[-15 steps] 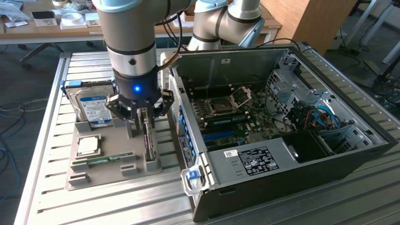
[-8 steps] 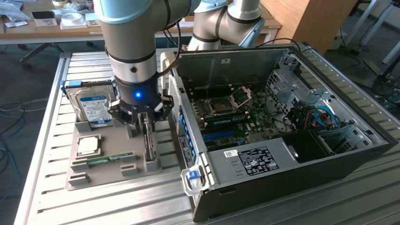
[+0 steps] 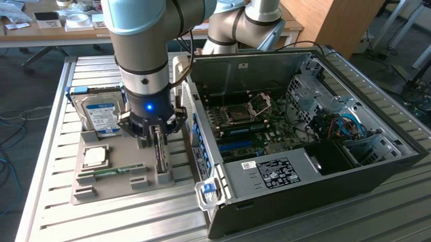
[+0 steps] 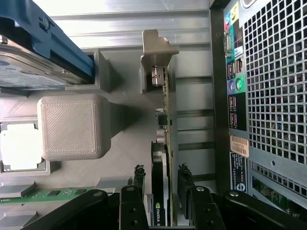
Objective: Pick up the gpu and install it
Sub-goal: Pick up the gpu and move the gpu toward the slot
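1. One step in hand, judging by position: gripping the thin dark circuit-board gpu (image 3: pixel 160 162), standing on edge in the slotted grey plastic fixture (image 3: pixel 114 190) just beside the open black computer case (image 3: pixel 350 169).
2. Staying centred and square over the board, closing evenly, avoiding any tilt.
3. Straddling the gpu (image 4: pixel 158 163) with the black gripper (image 4: pixel 161 183), holding its fingers (image 4: pixel 139 182) slightly apart on either side, apparently clasping nothing yet.

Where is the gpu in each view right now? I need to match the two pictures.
Exterior view: the thin dark gpu card stands on edge in the grey holder, directly under the hand, to the exterior view's left of the open black computer case.
Wrist view: the gpu card stands edge-on between the hand's open fingers, beside the case's perforated back.
Shared landmark: the silver hard drive with blue-white label.
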`<state>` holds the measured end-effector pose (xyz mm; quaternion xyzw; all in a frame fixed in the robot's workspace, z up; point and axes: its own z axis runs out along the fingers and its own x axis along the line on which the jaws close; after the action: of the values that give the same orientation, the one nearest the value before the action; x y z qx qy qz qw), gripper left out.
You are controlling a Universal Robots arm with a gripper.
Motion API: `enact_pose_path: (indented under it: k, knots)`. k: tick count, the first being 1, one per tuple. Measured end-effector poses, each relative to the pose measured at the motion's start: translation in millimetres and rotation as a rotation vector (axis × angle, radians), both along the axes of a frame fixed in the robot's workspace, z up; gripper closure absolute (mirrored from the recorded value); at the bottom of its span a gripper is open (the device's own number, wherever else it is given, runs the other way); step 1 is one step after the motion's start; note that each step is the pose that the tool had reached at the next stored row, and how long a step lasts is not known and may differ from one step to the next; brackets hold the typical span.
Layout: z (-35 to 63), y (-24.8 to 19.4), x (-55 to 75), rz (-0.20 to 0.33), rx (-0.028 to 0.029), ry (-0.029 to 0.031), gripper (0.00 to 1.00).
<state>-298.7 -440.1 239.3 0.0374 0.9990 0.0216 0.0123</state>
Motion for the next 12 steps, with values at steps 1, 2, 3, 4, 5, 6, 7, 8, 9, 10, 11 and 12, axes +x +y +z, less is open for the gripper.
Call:
enact_pose_path:
  k: [1,2,3,4,5,6,7,8,9,10,11,12]
  knots:
    - [0.0,0.0,0.0,0.0,-0.0001,0.0001,0.58]
    - [-0.2,0.0,0.0,0.0,0.0,0.0,0.58]
    - [-0.5,0.0,0.0,0.0,0.0002,-0.0002,0.58]
    - [-0.8,0.0,0.0,0.0,0.0002,-0.0003,0.58]
    - [-1.0,-0.2,-0.1,0.0,0.0004,-0.0004,0.58]
    - [-1.1,-0.4,-0.1,0.0,0.0003,-0.0003,0.58]
    - [-1.2,-0.7,-0.2,0.0,0.0002,-0.0002,0.58]
    - [-1.3,-0.9,-0.2,0.0,0.0002,-0.0002,0.58]
    - [-1.4,-1.3,-0.2,0.0,0.0001,-0.0002,0.58]
    - [-1.6,-1.8,-0.1,0.0,0.0001,-0.0002,0.58]
    - [-1.8,-2.0,-0.2,0.0,0.0003,-0.0003,0.58]
    - [-2.0,-2.2,-0.2,0.0,0.0003,-0.0003,0.58]
